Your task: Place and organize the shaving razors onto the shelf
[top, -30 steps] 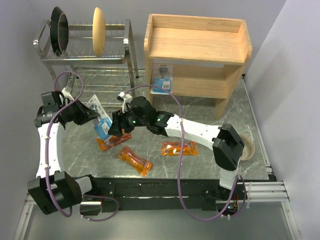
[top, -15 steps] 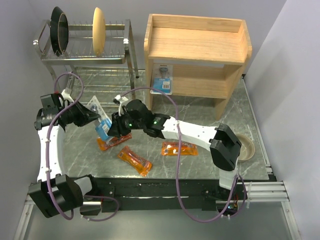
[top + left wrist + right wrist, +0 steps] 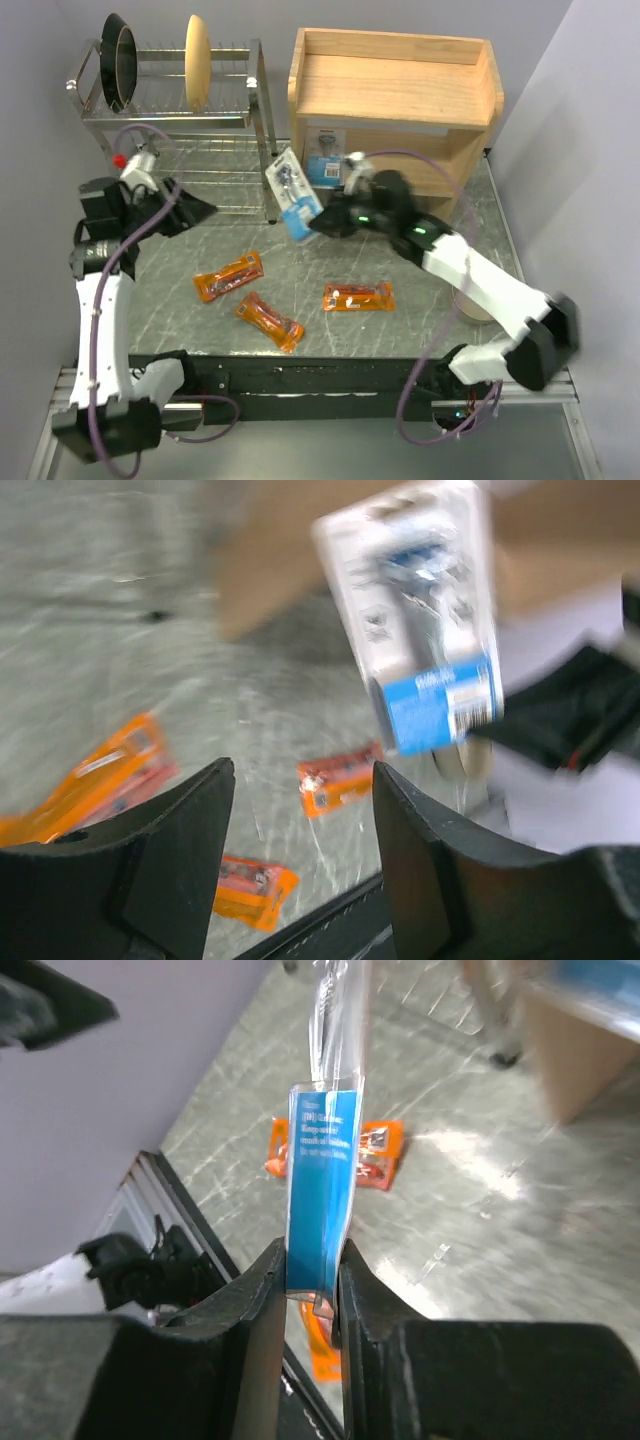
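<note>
My right gripper (image 3: pixel 318 222) (image 3: pixel 312 1278) is shut on the lower blue end of a blue-and-white razor card (image 3: pixel 292 190) (image 3: pixel 324 1185), held in the air in front of the wooden shelf (image 3: pixel 395 95). The left wrist view shows that card (image 3: pixel 420 620) too. Another razor card (image 3: pixel 325 157) stands on the shelf's lower tier. Three orange razor packets (image 3: pixel 228 276) (image 3: pixel 269 320) (image 3: pixel 358 297) lie on the table. My left gripper (image 3: pixel 203 210) (image 3: pixel 300 825) hangs open and empty to the left, well apart from the card.
A chrome dish rack (image 3: pixel 170 95) with a dark pan and a tan plate stands at the back left. A round dish (image 3: pixel 495 295) lies at the right, partly behind my right arm. The black base rail (image 3: pixel 320 375) runs along the near edge.
The left gripper opened, let go of the razor card and rose. The right gripper closed on the card and carried it up and right toward the shelf.
</note>
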Controlling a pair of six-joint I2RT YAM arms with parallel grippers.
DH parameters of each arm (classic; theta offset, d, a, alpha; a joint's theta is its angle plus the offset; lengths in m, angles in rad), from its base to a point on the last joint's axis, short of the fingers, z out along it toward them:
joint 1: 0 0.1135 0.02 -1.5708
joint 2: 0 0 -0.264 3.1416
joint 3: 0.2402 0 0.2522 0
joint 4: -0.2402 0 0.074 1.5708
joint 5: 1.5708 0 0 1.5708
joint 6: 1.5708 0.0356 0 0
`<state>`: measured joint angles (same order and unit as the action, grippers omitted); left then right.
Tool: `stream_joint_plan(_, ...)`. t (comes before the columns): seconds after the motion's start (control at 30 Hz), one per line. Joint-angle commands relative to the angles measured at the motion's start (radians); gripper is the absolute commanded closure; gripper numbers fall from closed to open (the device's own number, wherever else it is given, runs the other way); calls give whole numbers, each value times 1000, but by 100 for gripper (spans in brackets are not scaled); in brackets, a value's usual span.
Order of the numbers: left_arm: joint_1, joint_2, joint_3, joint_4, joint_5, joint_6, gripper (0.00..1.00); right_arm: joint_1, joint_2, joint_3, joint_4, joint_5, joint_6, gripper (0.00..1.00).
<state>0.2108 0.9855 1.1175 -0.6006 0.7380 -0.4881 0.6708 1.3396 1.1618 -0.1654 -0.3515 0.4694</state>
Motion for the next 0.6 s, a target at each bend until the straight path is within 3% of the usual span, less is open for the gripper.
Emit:
stream_joint_plan(0.0,-132,-13,2,76,46,156,39,-135,-221,-102,-48,-194,-78,98)
stream_joint_plan(0.1,-206,54,50,53,40,225,42,-267,-357,-204,-57,-327,-152,93)
stream_joint_plan(0.23,-375,157,148,16,-8,327,52,-497,-459,-318,-60,-414,-48,92)
stream_joint_plan(0.33,-502,232,209,-1,-48,382,57,-626,-473,-364,1,-469,50,88)
stream_joint_plan(0.57,-806,386,294,-5,-130,442,62,-778,-407,-401,214,-512,247,86)
